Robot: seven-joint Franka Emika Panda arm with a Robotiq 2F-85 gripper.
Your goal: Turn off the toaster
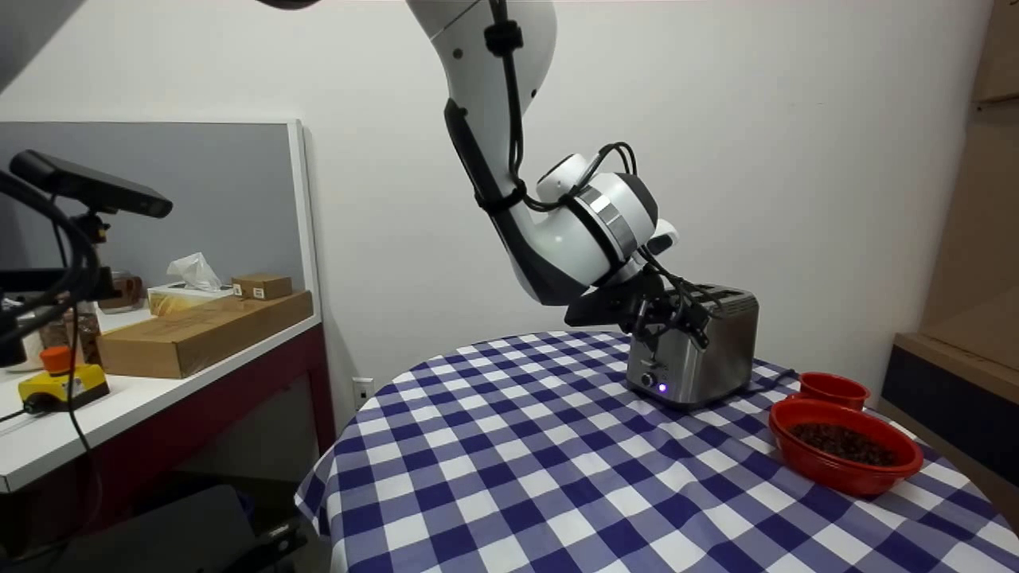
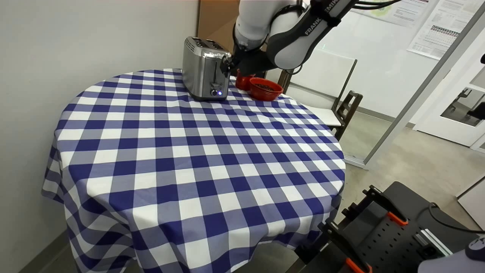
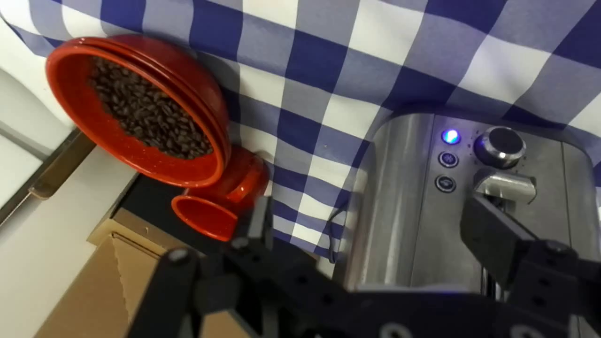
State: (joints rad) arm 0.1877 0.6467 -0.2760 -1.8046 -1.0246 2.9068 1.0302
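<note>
The silver toaster (image 1: 723, 358) stands upright on the checkered tablecloth; it also shows in an exterior view (image 2: 195, 70) and the wrist view (image 3: 392, 202). Its front has a lit blue-violet button (image 3: 450, 136), two unlit buttons above it (image 3: 447, 171), a round knob (image 3: 500, 147) and a metal lever (image 3: 509, 185). The lever sits low in its slot, just above the knob. My gripper (image 3: 368, 211) is open and empty, fingers wide apart, in front of the toaster's face. One finger overlaps the slot just past the lever; contact cannot be told. The other is beyond the toaster's side.
A red bowl (image 3: 202, 98) of dark beans and a red cup (image 3: 253, 188) stand beside the toaster, also visible in an exterior view (image 1: 848, 477). A cord (image 3: 330, 234) runs behind the toaster. A wall is behind the table. Cardboard (image 3: 94, 281) stands past the cup.
</note>
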